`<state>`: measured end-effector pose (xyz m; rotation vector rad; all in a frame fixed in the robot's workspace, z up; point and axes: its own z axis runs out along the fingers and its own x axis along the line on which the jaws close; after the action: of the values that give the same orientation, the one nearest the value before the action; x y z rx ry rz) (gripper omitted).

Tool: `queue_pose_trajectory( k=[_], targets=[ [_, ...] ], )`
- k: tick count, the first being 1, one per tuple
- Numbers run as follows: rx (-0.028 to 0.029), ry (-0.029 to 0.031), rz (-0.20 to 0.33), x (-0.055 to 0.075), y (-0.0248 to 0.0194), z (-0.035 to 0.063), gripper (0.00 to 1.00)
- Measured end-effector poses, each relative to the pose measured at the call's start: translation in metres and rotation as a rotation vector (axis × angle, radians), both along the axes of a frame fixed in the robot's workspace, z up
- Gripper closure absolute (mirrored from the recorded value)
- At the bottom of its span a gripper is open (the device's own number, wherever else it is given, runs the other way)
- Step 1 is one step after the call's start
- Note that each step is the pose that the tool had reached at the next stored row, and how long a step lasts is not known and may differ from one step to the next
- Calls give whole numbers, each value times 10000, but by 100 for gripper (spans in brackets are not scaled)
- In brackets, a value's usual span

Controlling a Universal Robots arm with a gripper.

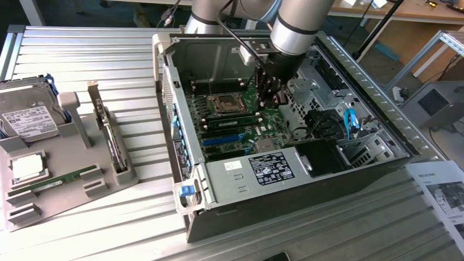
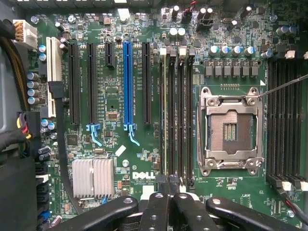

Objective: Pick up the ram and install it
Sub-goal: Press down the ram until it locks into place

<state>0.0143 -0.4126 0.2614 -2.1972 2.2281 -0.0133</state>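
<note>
**One stick looks seated, my claw shut just above its slot**

Starting at the exterior view's left, the grey holder [image 1: 108, 187] carries a hard drive [image 1: 25, 117], the square CPU chip [image 1: 27, 166] and a second ram stick [image 1: 54, 184] lying flat in its groove, untouched. The bracket-ended expansion card [image 1: 110, 136] stands upright at the holder's edge nearest the case.

Next comes the open computer case [image 1: 239, 190], and I am reaching down into it. My claw [image 2: 169, 192] hangs low over the motherboard [image 2: 110, 106], fingers pressed together with nothing pinched between them, right at one end of the bank of memory slots beside the empty CPU socket [image 2: 230, 127].

From the wrist view, the ram [image 2: 164, 120] appears to stand on edge in the slot of that bank farthest from the socket, its thin pale edge running the slot's full length. I cannot tell whether its end latches have snapped home, or whether my fingertips touch it.

My judgement: picking up and carrying are done, insertion is done or nearly so, and only full seating remains unconfirmed

Farthest right, a printed sheet [image 1: 442, 190] lies on the table
</note>
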Motion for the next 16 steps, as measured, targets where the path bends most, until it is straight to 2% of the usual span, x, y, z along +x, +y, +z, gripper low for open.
queue_pose_trajectory(
  k=[6, 16],
  targets=[
    [0, 0, -1, 47, -1, -3, 89],
    [6, 0, 0, 48, 0, -136, 89]
  ],
)
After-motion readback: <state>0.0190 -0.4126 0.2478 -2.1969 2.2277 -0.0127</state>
